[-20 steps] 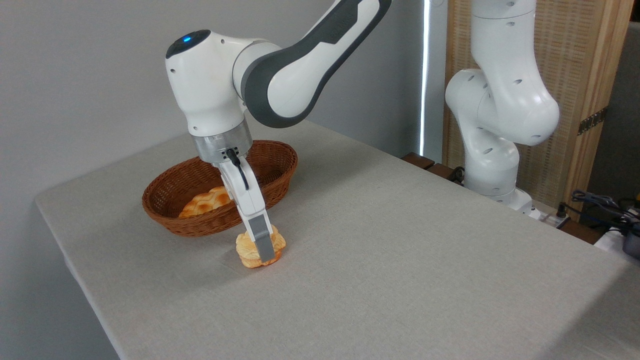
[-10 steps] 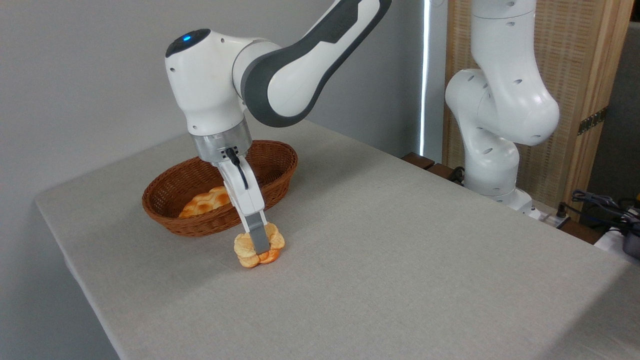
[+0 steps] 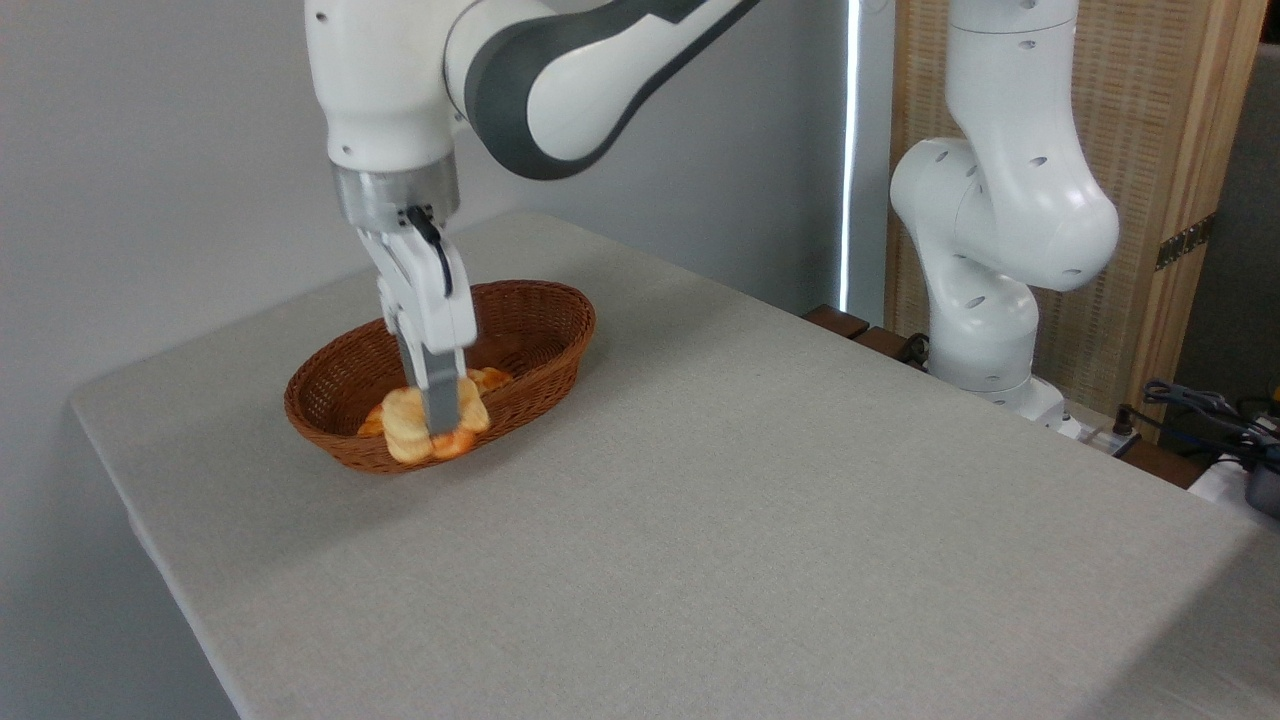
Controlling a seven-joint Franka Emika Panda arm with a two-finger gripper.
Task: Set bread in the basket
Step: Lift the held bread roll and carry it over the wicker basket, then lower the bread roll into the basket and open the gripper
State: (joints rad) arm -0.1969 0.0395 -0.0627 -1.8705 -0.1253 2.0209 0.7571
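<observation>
Pincer (image 3: 437,425) fingers clamp the small pale-yellow lobed bun with orange lower edge (image 3: 408,432), holding it over the near rim of the oval reddish-brown wicker basket (image 3: 545,315) on the grey desk (image 3: 760,520).

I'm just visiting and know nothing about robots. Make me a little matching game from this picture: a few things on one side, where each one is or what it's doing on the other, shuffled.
Things:
1. bread
2. basket
3. braided loaf
4. gripper

States:
A. lies inside the basket, mostly hidden
B. closed around the bun
C. stands on the table near the wall
D. held off the table, in front of the basket's near rim

Pairs: 1-D, 2-C, 3-A, 4-B
</observation>
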